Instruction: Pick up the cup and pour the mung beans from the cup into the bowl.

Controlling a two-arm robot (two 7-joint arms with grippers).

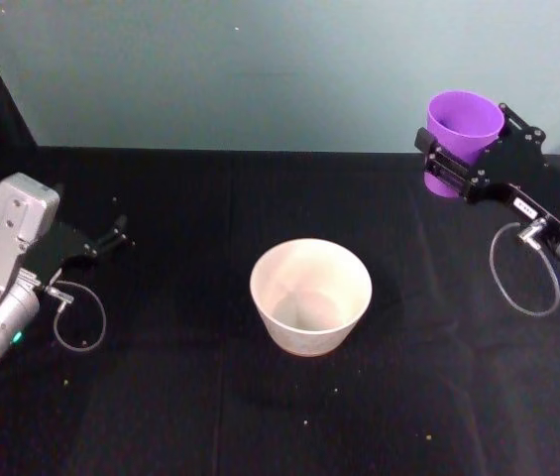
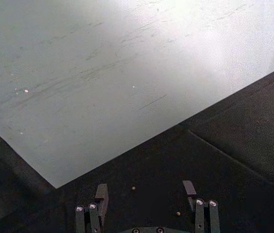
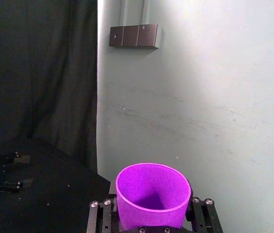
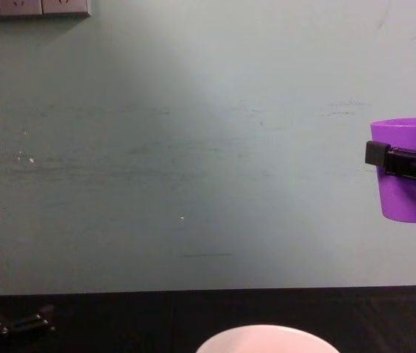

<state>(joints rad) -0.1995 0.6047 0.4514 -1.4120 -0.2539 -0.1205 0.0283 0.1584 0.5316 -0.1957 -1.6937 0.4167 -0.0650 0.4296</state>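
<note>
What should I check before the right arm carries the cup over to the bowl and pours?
1. Right tool shut on the cup: ok.
2. Cup upright and off the table: ok.
3. Cup above the bowl: not ok, it hangs off to the bowl's right and farther back.
4. Bowl upright, mouth open: ok.
5. Beans inside the cup: cannot tell.
6. Left tool open, parked at the left, apart from the bowl: ok.
</note>
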